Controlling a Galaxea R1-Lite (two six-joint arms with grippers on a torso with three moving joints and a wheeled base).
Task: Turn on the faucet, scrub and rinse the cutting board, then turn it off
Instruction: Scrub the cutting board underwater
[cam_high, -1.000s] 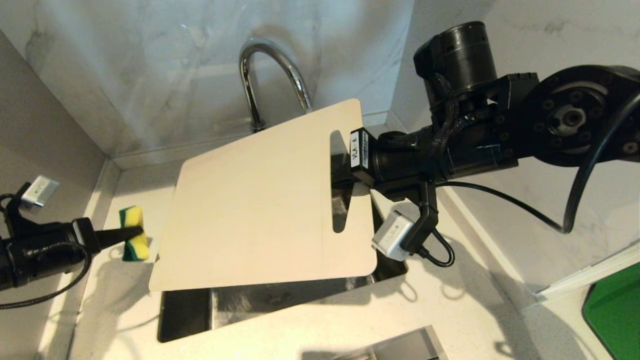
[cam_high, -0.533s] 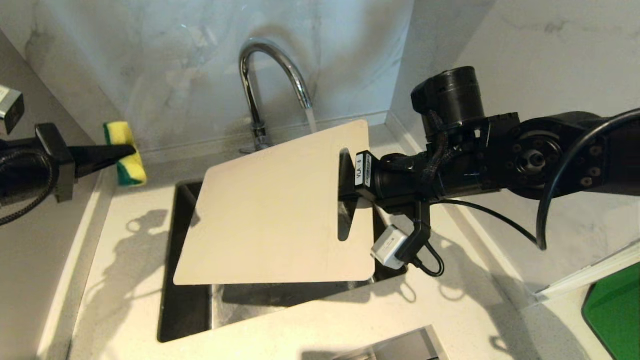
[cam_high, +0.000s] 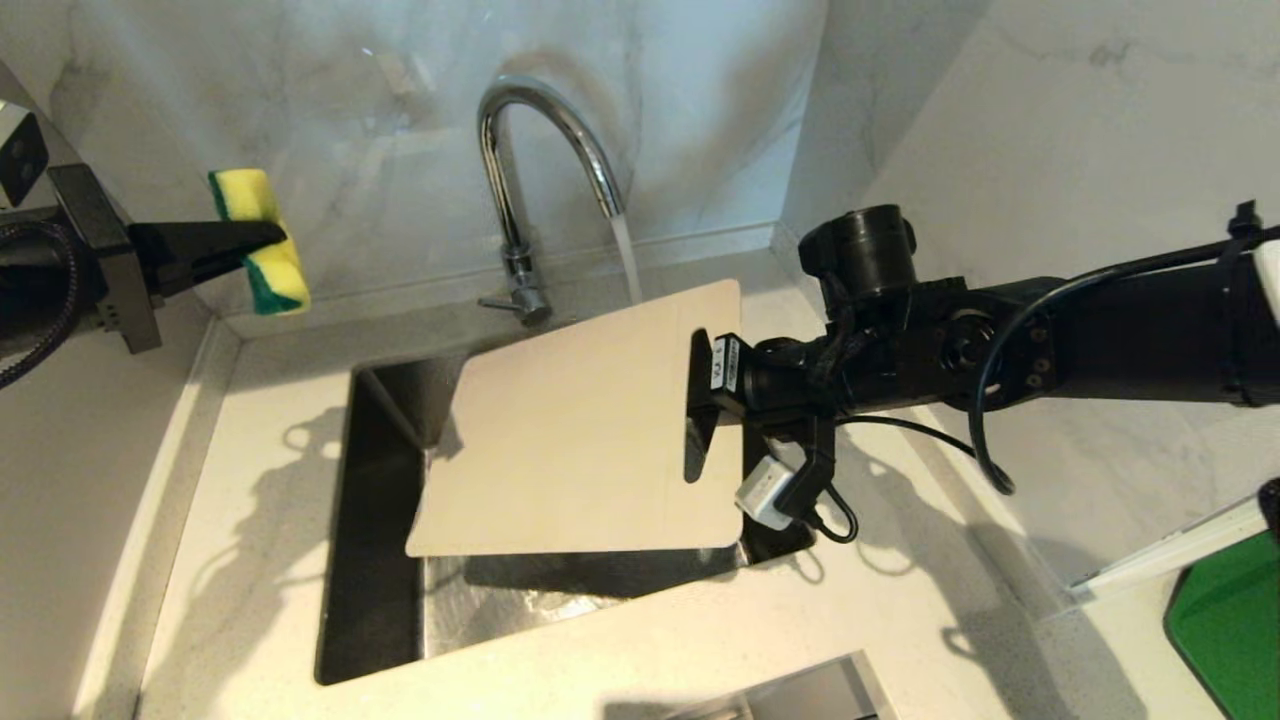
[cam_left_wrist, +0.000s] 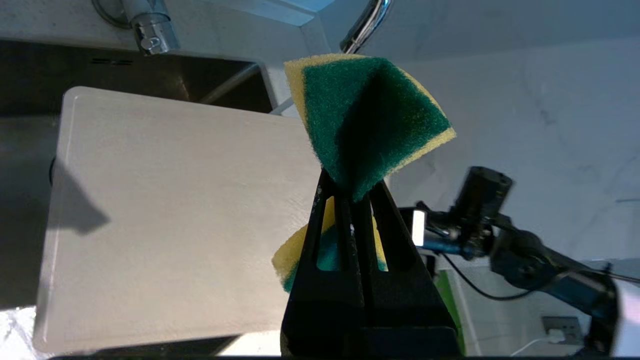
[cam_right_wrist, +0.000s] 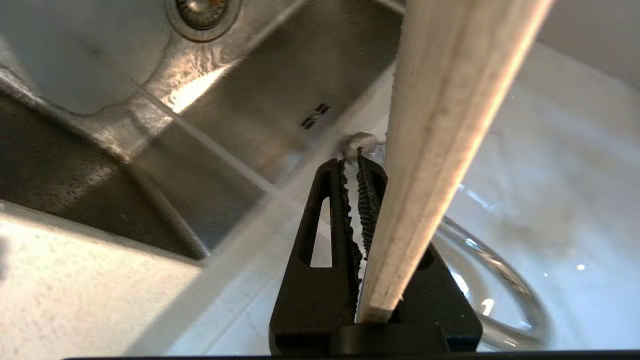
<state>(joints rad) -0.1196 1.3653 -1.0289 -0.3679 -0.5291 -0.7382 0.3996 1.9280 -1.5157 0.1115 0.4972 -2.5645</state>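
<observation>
Water runs from the faucet (cam_high: 545, 150) behind the board (cam_high: 575, 440), which your right end effector (cam_high: 700, 395) pinches by its slot end, tilted over the sink (cam_high: 375, 600). Your left end effector (cam_high: 262, 237), clamping the sponge (cam_high: 258, 240), hovers well apart; next, bring the board under the water and rinse.

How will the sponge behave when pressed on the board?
The sponge is probably soft: it buckles into a fold where the left gripper pinches it. It likely springs back, since its free ends flare out. Being floppy, it may bend away on the board unless pressed flat.
</observation>
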